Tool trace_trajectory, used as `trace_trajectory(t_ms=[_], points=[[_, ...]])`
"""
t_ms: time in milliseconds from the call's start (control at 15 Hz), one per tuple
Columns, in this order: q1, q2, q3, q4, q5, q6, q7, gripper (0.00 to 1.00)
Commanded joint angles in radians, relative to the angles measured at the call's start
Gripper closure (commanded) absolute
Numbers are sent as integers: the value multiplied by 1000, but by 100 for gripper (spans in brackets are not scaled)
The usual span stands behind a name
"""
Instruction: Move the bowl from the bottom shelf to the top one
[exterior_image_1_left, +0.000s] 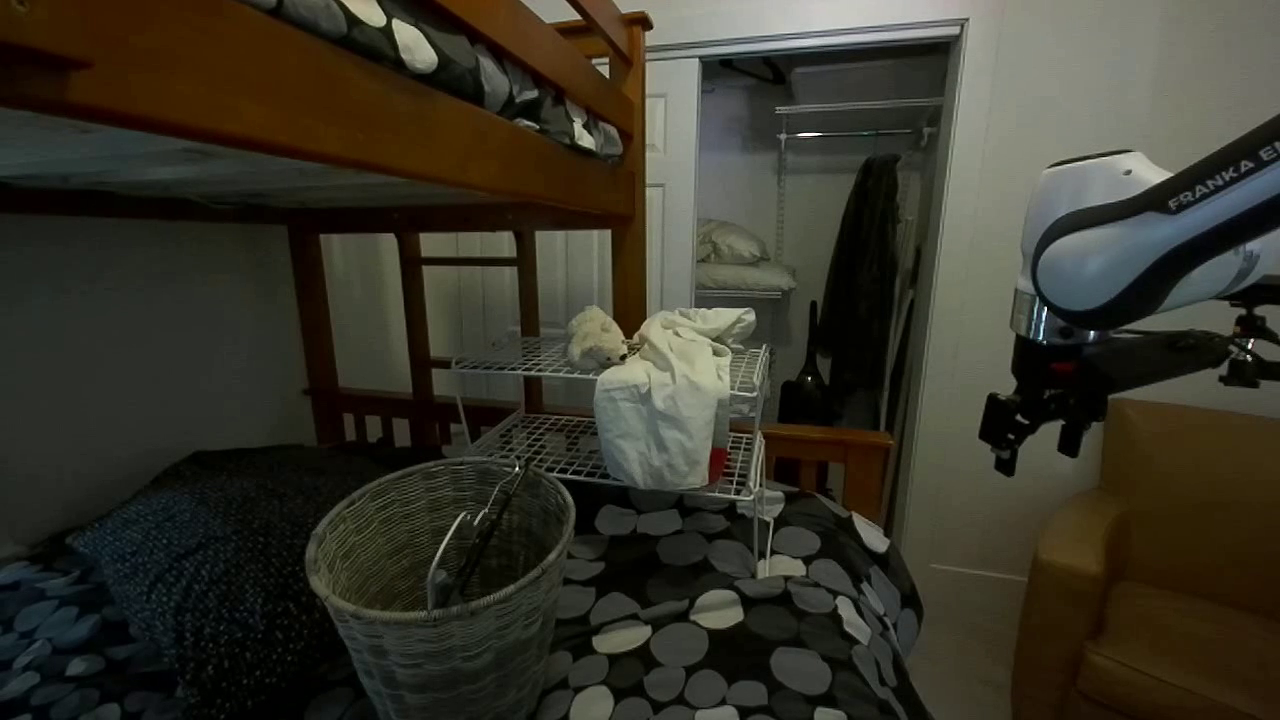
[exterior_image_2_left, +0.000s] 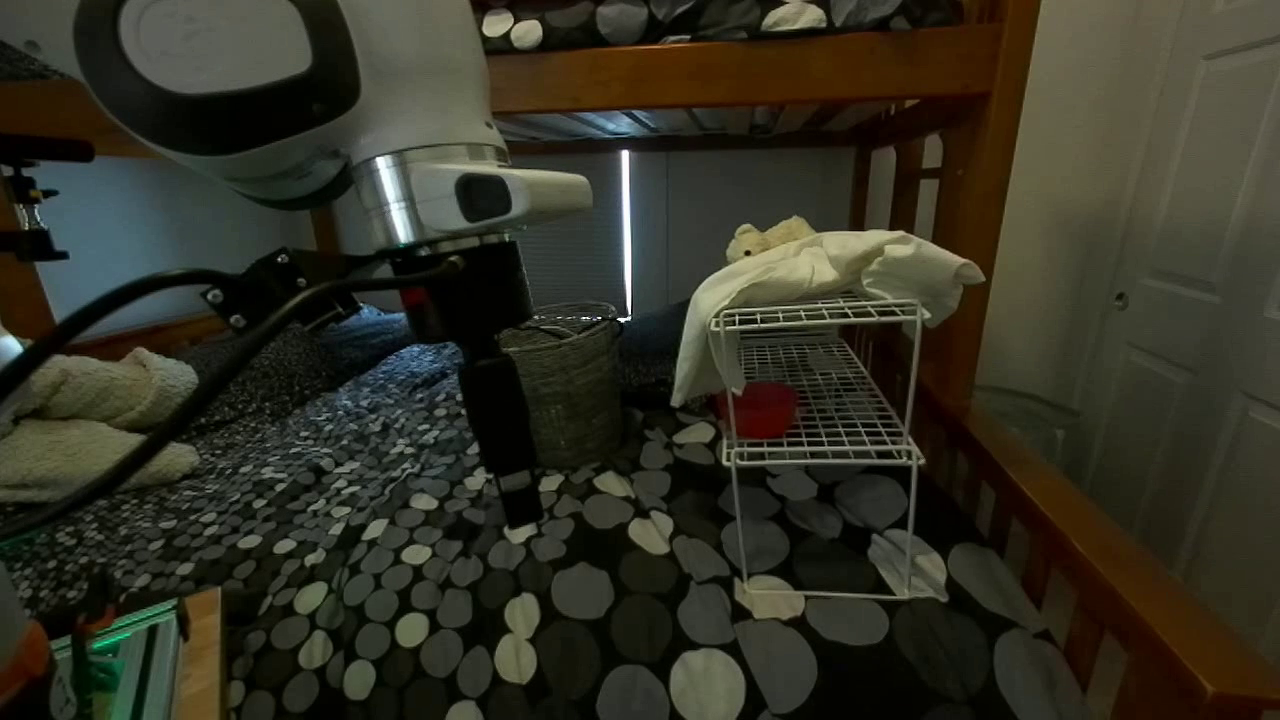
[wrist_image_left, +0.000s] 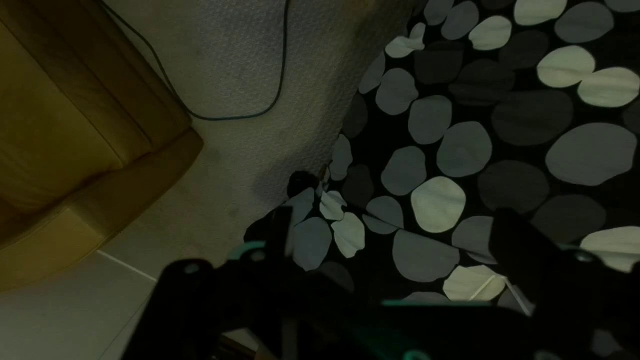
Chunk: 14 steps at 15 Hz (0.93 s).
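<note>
Bowl (exterior_image_2_left: 768, 412), red and part hidden, sits on the bottom shelf (exterior_image_2_left: 850, 402) of a wire rack (exterior_image_2_left: 822, 462) with 2 shelves, well apart from the claw (exterior_image_1_left: 1038, 452) and out beyond it, on the side away from the arm (exterior_image_1_left: 1130, 240). So I'd put the job at 0 steps done. The claw holds nothing: its 2 fingers (exterior_image_1_left: 1003, 460) stand apart with only air between them, and the wrist view shows the edge of the bedspread (wrist_image_left: 437, 204) and a stretch of floor (wrist_image_left: 240, 160) below it.

Left to do, as I judge it, is everything. The claw has to cross to the rack, reach in between the 2 shelves, grip the bowl, draw it out, raise it and set it down on the top shelf (exterior_image_2_left: 825, 317).

That landing place, beyond the claw too, looks awkward. A white cloth (exterior_image_2_left: 800, 280) covers much of it, and a pale stuffed toy (exterior_image_2_left: 770, 238) lies there (no great help to anybody). The cloth also hangs over the edge beside the bowl; in an exterior view only a sliver of the bowl (exterior_image_1_left: 718, 466) shows past it. Whether cloth and bowl touch, I can't make out. I'd guess the cloth could snag on the way in.
</note>
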Motion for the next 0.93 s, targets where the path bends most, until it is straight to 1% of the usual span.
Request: trace_trajectory(t_ms=[0, 67, 200, 267, 400, 533, 600, 667, 733, 800, 867], points=[[72, 44, 24, 3, 15, 50, -28, 0], [110, 59, 43, 3, 16, 87, -45, 0], [173, 107, 101, 2, 13, 165, -29, 0], [190, 142, 152, 2, -16, 221, 3, 0], [192, 216, 255, 1, -97, 332, 69, 0], [135, 274, 370, 1, -249, 426, 174, 0], [69, 311, 452, 0, -339, 486, 235, 0], [-4, 305, 530, 0, -417, 511, 280, 0], [112, 273, 422, 0, -299, 449, 215, 0], [86, 291, 457, 0, -321, 464, 245, 0], [90, 296, 454, 4, -318, 464, 244, 0]])
